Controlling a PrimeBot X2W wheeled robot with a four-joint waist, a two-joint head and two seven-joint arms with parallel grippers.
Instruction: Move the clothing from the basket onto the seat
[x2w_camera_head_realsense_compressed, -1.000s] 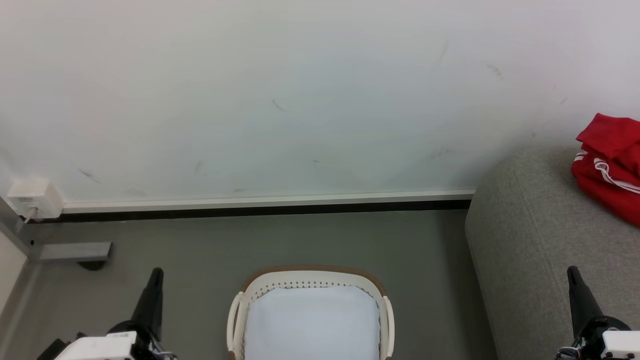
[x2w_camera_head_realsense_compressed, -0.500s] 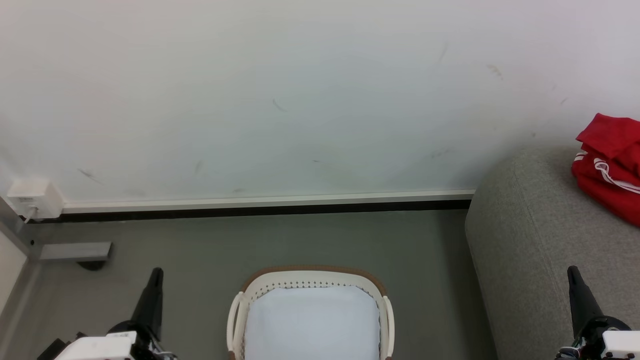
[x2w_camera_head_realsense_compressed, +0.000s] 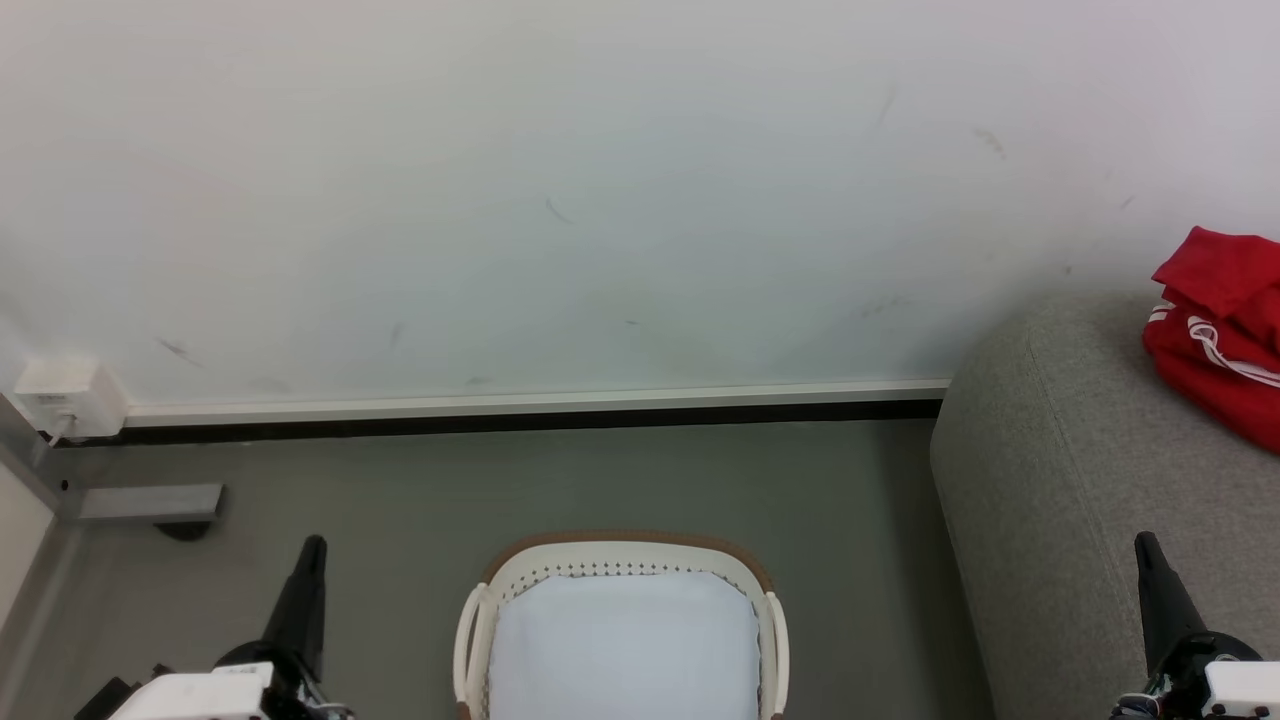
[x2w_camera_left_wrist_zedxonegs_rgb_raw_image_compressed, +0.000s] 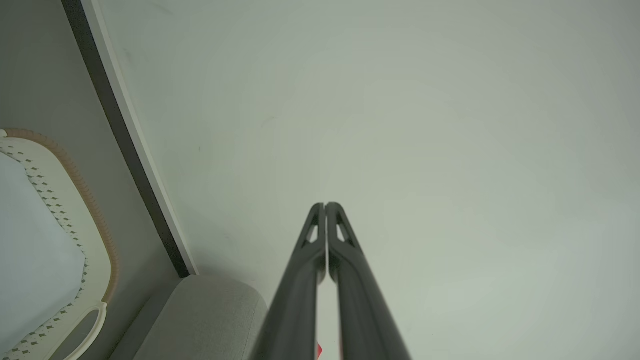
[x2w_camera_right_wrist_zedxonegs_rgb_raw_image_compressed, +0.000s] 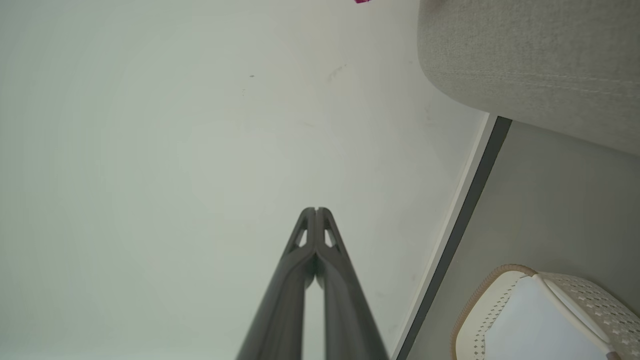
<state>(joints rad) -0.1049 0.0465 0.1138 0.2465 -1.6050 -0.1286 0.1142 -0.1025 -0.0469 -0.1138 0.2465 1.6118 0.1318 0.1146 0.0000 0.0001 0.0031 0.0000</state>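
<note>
Left fingers (x2w_camera_left_wrist_zedxonegs_rgb_raw_image_compressed: 323, 208), right fingers (x2w_camera_right_wrist_zedxonegs_rgb_raw_image_compressed: 314, 213) pressed together, holding nothing (tips toward wall (x2w_camera_left_wrist_zedxonegs_rgb_raw_image_compressed: 450, 125)); clothing (x2w_camera_head_realsense_compressed: 1215, 330) apparently on seat (x2w_camera_head_realsense_compressed: 1050, 480).

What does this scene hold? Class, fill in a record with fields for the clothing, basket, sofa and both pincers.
clothing: red sports clothing heaped on the sofa
sofa: grey sofa against the wall
basket: white laundry basket on the floor, pale lining showing inside
left pincer: shut, empty
right pincer: shut, empty
task state: looks finished, judging by the basket's visible part
</note>
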